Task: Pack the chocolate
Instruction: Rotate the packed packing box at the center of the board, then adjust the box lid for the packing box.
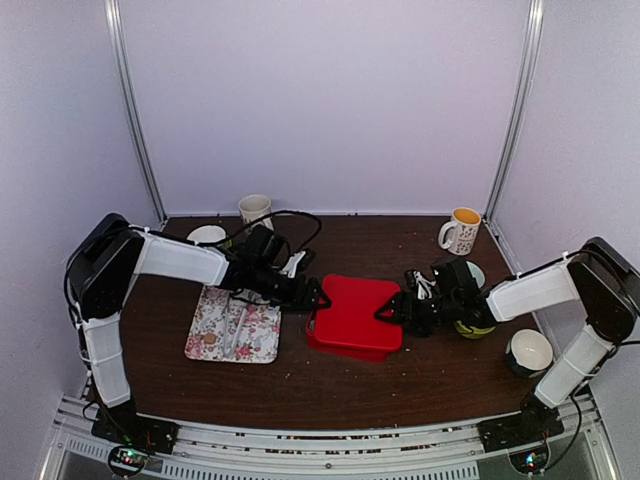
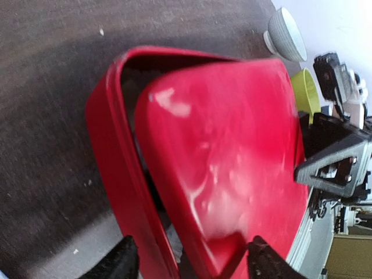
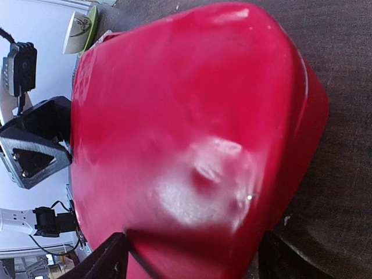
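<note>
While the left gripper [image 1: 319, 296] and right gripper [image 1: 386, 312] straddle opposite ends of the one red box's [image 1: 345, 349] skewed lid [image 1: 358, 305], jaws spread, grip unclear, one tan chocolate [image 1: 210, 338] lies left on the single floral tray [image 1: 262, 338], with two mugs, white mug [image 1: 255, 210] and patterned mug [image 1: 462, 231], far back on the dark wooden table [image 1: 330, 388] between white walls [image 1: 330, 100].

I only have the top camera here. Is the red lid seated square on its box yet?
Observer: No. In the left wrist view the red lid sits shifted off the box, with a dark gap open along that side.
Operator: Where is the left gripper?
Observer: The left gripper straddles the near end of both lid and box; whether it presses them I can't tell.
Operator: And the right?
Observer: The right gripper has a finger either side of the lid's other end; no gap shows there.
</note>
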